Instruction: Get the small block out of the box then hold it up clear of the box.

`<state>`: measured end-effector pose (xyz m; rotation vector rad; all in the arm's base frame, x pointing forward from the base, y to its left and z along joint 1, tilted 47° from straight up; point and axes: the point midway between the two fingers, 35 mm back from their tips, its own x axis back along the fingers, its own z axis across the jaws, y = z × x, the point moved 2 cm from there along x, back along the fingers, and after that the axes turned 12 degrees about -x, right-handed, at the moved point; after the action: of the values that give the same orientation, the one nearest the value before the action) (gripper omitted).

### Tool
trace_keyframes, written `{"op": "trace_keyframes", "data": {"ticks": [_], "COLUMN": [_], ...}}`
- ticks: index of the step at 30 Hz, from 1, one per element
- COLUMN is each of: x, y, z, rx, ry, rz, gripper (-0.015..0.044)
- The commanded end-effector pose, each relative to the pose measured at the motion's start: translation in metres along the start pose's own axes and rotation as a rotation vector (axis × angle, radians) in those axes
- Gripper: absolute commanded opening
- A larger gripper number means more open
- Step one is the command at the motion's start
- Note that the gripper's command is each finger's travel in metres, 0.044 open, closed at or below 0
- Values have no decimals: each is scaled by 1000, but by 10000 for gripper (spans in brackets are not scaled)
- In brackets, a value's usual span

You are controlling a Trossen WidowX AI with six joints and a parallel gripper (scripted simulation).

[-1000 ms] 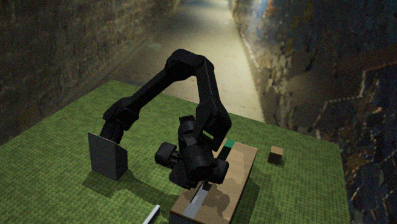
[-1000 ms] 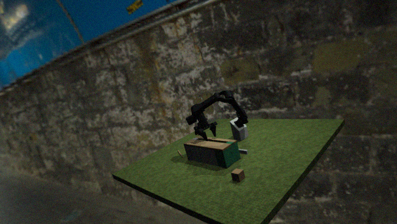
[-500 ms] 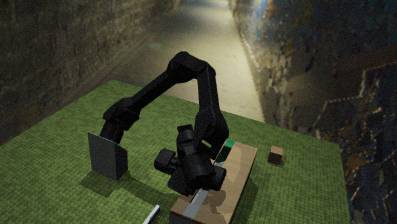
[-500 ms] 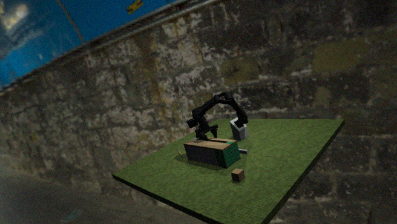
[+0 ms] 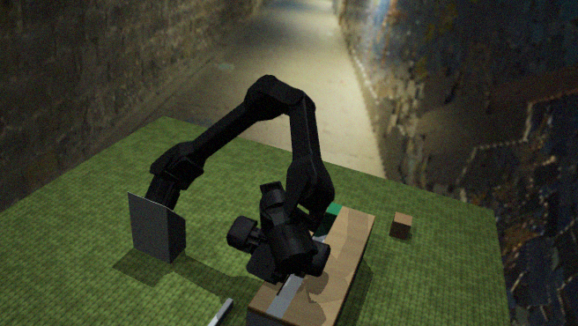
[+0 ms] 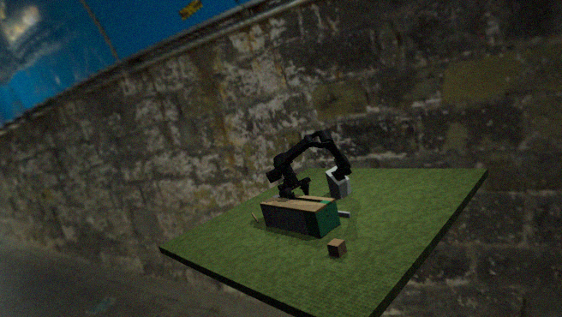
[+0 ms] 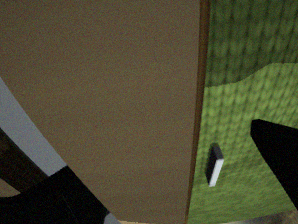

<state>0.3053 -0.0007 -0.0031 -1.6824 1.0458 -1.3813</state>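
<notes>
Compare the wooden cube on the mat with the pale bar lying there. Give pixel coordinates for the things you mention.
The wooden cube (image 5: 401, 225) (image 6: 337, 248) is brown and squat; the pale bar (image 5: 221, 312) (image 6: 343, 213) (image 7: 215, 167) is light grey and slender. The cube sits beyond the box's green end; the bar lies along another side. Both rest on the green mat (image 5: 445, 273) (image 6: 407, 206) (image 7: 250, 45), outside the box (image 5: 352, 229) (image 6: 287, 218) (image 7: 110, 100).

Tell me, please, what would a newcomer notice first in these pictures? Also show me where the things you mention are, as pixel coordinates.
Probably the black arm (image 5: 304, 132) (image 6: 300, 150), arched high over the green mat (image 5: 440, 273) (image 6: 407, 201) (image 7: 255, 107). Next, the long wooden-topped box (image 5: 352, 247) (image 6: 295, 206) (image 7: 115, 100) beneath its open gripper, and a small brown cube (image 5: 401, 225) (image 6: 337, 248) standing apart beyond the box's green end.
</notes>
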Motion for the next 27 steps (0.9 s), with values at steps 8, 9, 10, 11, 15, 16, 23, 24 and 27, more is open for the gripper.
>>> {"op": "trace_keyframes", "data": {"ticks": [8,9,10,11,15,16,23,24,27], "x": [-6,-6,-7,-7,-9,-10,-13,-14,-16], "y": [-16,-17,-19,-20,-26,-28,-38,-39,-44], "z": [-4,-4,-4,-4,-5,-6,-8,-8,-9], "rx": [-7,-7,-7,-7,-7,-7,-8,-8,-8], "ry": [3,3,3,3,3,3,2,2,2], "rz": [4,4,4,4,4,4,5,5,5], "gripper": [400,400,400,400,400,400,400,400,400]}}
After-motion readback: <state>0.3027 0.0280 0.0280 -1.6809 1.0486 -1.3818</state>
